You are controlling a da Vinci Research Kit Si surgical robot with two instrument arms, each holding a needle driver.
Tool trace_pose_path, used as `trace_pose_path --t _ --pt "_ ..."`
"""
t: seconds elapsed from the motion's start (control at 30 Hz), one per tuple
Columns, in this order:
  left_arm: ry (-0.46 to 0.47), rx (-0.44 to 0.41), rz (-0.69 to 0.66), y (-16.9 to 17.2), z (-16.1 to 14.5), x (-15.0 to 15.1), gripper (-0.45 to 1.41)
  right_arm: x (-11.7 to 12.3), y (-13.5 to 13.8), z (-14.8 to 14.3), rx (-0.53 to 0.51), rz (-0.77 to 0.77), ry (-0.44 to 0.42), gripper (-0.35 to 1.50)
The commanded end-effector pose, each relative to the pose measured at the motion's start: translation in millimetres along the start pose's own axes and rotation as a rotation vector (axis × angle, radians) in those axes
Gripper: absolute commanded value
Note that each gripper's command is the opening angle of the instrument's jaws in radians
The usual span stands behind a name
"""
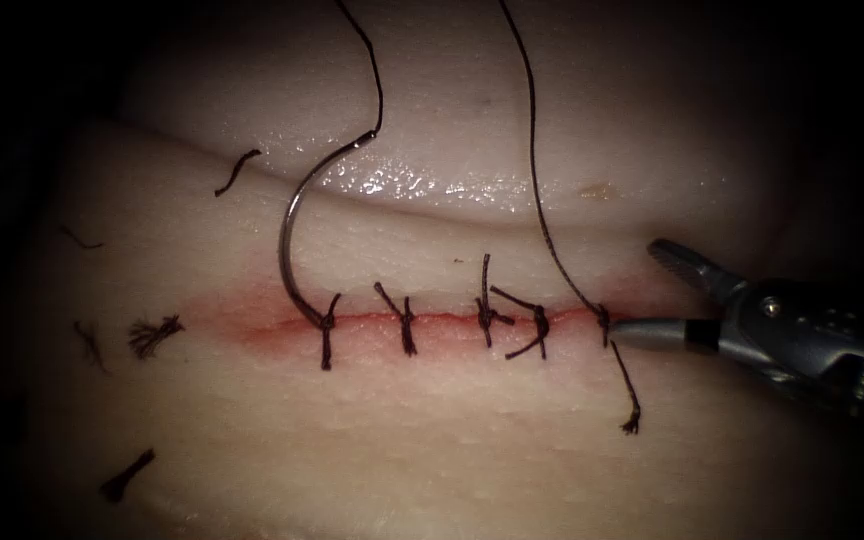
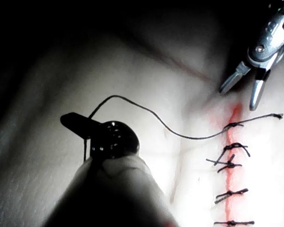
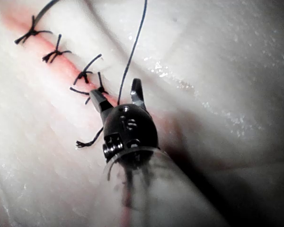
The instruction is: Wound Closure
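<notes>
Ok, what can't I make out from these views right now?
- Needle tip: endoscope view, hidden at the leftmost stitch's knot; in the tissue or not, unclear.
- Thread: both strands cut off by that view's top edge.
- Left hand, shut on thread: exact grip hidden behind its own wrist, left wrist view.
- Right hand: open, empty.

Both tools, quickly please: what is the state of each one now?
Left tool: holding the thread; jaws look shut on it.
Right tool: open, holding nothing, beside the rightmost stitch.
</notes>
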Motion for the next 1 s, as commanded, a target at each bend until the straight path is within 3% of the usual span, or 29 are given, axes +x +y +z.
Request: trace_pose_path --t 0.03,0.23,0.5,1.0 --pt "0.016 0.003 -0.005 0.6 0.1 0.7 -0.45 -0.5 -0.2 2.0 -0.005 -0.007 -0.011 0.96" --pt "0.058 0.011 -0.027 0.5 -1.7 3.2 -0.45 -1.6 0.4 3.9 -0.014 0.016 -0.04 0.96" --pt "0.078 0.026 -0.044 0.3 -3.6 5.3 -0.45 -1.2 0.2 5.0 -0.021 0.02 -0.051 0.89" --pt "0.107 0.047 -0.053 0.5 -4.8 6.1 -0.45 -0.9 -1.2 7.9 -0.011 0.026 -0.05 0.88"
